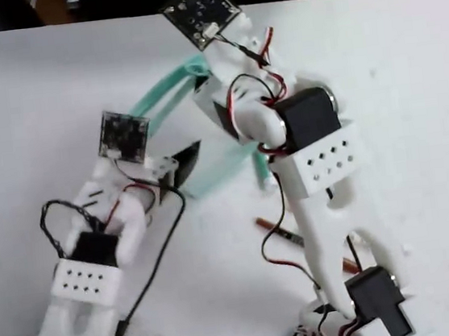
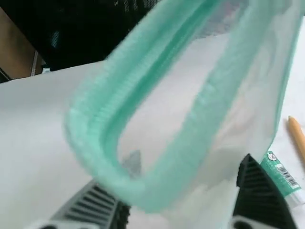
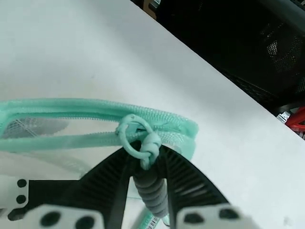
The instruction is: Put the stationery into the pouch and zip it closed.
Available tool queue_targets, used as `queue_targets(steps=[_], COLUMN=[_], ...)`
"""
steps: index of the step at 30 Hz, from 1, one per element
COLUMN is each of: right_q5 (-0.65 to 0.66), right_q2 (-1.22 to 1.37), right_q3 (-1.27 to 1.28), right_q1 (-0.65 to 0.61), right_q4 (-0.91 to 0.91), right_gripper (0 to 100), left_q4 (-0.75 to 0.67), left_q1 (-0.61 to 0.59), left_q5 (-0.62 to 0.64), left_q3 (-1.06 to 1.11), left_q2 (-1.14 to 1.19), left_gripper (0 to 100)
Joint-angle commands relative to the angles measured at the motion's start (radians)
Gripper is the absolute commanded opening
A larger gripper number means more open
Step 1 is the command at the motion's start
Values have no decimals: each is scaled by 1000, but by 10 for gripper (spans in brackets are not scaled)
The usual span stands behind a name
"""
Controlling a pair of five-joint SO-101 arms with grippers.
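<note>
Teal mesh marks the one pouch (image 1: 164,94) in the high view. It lies on the white desk (image 1: 408,74) between the two arms. The left hand (image 1: 182,163) has its dark fingertip against the pouch's near edge. The right arm (image 1: 310,138) bends over the pouch's other end. One brown pencil (image 1: 276,229) lies on the desk beside that arm, apart from the pouch.

From the left wrist, the pouch's zip mouth gapes wide, with its two toothed bands curving apart into a loop. The left hand's two black fingers (image 2: 259,191) stand well apart with the pouch's mesh between them. I cannot tell whether they press on it. Just beyond the pouch's side lie one pencil tip and one green-labelled stick (image 2: 281,174), both outside it on the desk.

From the right wrist, the right hand (image 3: 145,157) has its two black fingers brought together on the single zip pull (image 3: 151,191), a ribbed tab hanging from a teal ring. The pull sits at the very end of the zip, and both bands run away from it, still parted.
</note>
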Motion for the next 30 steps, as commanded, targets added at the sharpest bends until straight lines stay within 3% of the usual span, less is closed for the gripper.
queue_targets(steps=[1, 9, 16, 26, 30], right_q5=[12, 6, 3, 2, -57], right_q2=[8, 12, 1, 10, 1], right_q3=[-14, -11, 89, 26, 25], right_q1=[-2, -2, -15, -35, -35], right_q4=[-13, -33, -48, -54, -51], right_gripper=[18, 18, 18, 18, 30], left_q4=[43, 140, 232, 422, 388], left_q1=[4, 99, 97, 101, 101], left_q5=[14, 12, 18, 20, 20], left_q3=[-63, -63, -64, -61, -3], left_q2=[-28, -202, -297, -441, -444], left_gripper=[264, 20, 23, 23, 23])
